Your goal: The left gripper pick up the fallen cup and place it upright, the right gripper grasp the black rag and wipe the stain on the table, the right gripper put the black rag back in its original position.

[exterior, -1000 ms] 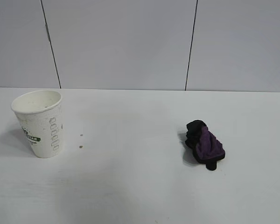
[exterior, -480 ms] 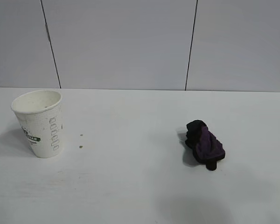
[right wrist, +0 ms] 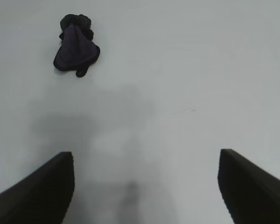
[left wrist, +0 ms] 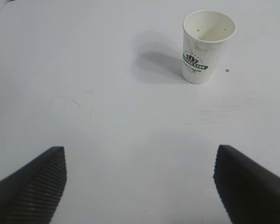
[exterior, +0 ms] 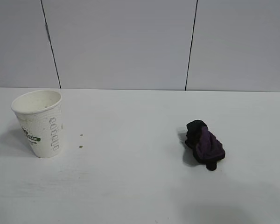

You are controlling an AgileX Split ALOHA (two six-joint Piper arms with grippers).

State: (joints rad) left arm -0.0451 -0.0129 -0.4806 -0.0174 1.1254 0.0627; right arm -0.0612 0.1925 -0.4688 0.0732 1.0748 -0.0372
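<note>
Item for your list: one cup [left wrist: 208, 45], white paper, standing on the table [exterior: 140, 186]. You can read a green band logo on its side in the left wrist view; the band's lettering ends in "STAR", the rest too small to make out. In the exterior view you see green marks, unreadable. You find no other text anywhere.

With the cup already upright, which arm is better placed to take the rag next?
Right. The black rag lies on the right half of the table, ahead of the right tool, which is open. The left tool faces the cup.
</note>
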